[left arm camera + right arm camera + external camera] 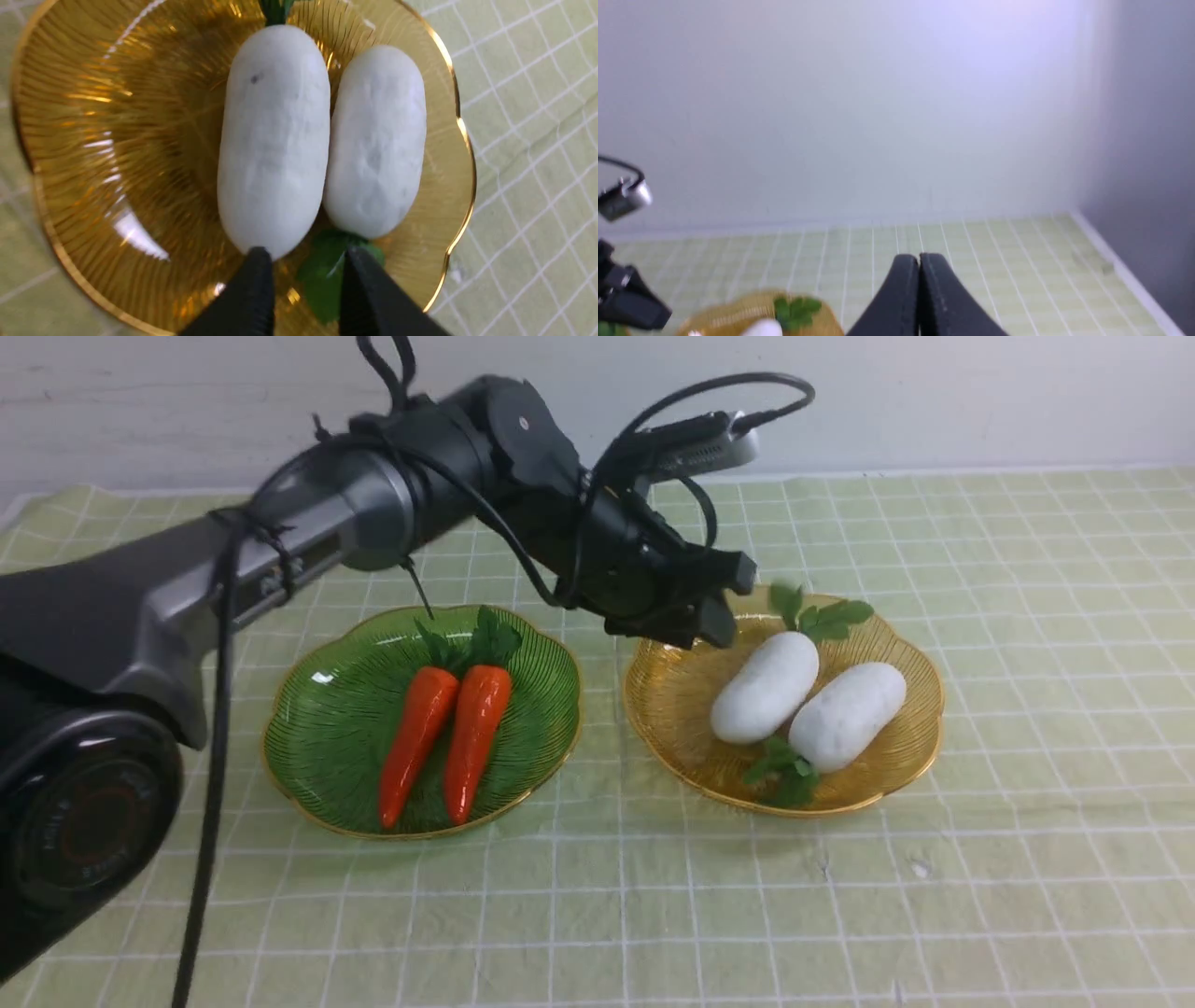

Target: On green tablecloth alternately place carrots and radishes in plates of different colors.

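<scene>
Two orange carrots (446,739) lie side by side in the green plate (317,728) on the green tablecloth (1027,859). Two white radishes (808,700) lie side by side in the amber-yellow plate (672,709), also shown in the left wrist view (322,140) on the plate (117,140). My left gripper (724,602) hovers above the amber plate's far-left rim; its jaws stand apart and empty (306,280), above a radish's leaves. My right gripper (919,289) is shut and empty, raised over the cloth, out of the front view.
A white wall runs along the cloth's far edge (934,392). A grey side wall borders the cloth in the right wrist view (1148,186). The left arm (280,560) reaches across above the green plate. Bare cloth lies in front of both plates.
</scene>
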### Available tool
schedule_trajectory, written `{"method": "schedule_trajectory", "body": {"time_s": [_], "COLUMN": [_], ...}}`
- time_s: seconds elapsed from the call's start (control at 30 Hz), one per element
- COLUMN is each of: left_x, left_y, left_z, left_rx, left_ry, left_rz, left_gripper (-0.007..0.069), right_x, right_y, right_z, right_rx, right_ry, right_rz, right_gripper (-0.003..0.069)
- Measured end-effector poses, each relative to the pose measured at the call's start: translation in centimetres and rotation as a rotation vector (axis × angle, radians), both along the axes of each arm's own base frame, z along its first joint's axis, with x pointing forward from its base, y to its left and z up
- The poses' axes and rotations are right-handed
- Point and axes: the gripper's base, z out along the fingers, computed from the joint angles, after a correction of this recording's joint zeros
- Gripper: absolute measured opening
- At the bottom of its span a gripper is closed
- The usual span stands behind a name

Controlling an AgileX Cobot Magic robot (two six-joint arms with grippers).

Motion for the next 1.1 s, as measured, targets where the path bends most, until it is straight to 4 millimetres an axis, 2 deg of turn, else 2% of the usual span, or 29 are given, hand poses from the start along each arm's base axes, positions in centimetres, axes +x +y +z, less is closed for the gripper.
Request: {"method": "schedule_trajectory", "body": {"time_s": [0.03,0.07,0.17,0.27,0.4,0.5,0.53,0.57,0.67,0.73,0.87,1.1], "left_x": [-0.2,-0.5,-1.3,-3.2,-6.2,-9.7,-11.0,-11.3,-16.3,-19.0,-22.6,-28.6], "left_y": [0.2,2.3,4.7,6.6,7.6,8.4,8.7,8.8,10.7,12.3,14.4,17.3], "left_z": [0.4,2.6,5.4,7.5,7.9,7.3,7.8,7.8,8.1,8.3,8.0,7.1], "left_rx": [0.006,0.052,0.089,0.107,0.079,0.061,0.043,0.04,-0.034,-0.094,-0.167,-0.268], "left_ry": [-0.001,-0.034,-0.103,-0.178,-0.235,-0.28,-0.318,-0.324,-0.478,-0.596,-0.727,-0.855], "left_rz": [-0.005,-0.002,0.029,0.07,0.112,0.138,0.153,0.154,0.23,0.302,0.386,0.44], "left_gripper": [0.0087,0.0024,0.0,-0.0008,-0.0008,-0.0008,-0.0008,-0.0008,-0.0008,-0.0008,-0.0008,-0.0008], "right_x": [-0.1,-0.8,-1.2,-1.5,-1.5,-1.5,-1.4,-1.4,-1.4,-1.3,-1.3,-1.3], "right_y": [0.0,0.2,0.4,0.5,0.6,0.6,0.6,0.6,0.6,0.6,0.6,0.6], "right_z": [-0.1,-1.3,-2.2,-2.9,-2.8,-2.8,-2.9,-2.9,-3.0,-3.0,-3.0,-3.0], "right_rx": [-0.001,-0.009,-0.002,0.054,0.073,0.077,0.077,0.077,0.077,0.077,0.077,0.08], "right_ry": [-0.014,-0.147,-0.268,-0.385,-0.408,-0.409,-0.406,-0.406,-0.394,-0.393,-0.393,-0.393], "right_rz": [0.001,0.017,0.038,0.074,0.084,0.085,0.085,0.085,0.084,0.084,0.084,0.085], "right_gripper": [-0.0015,-0.0015,-0.0015,-0.0015,-0.0015,-0.0015,-0.0015,-0.0015,-0.0015,-0.0015,-0.0015,-0.0015]}}
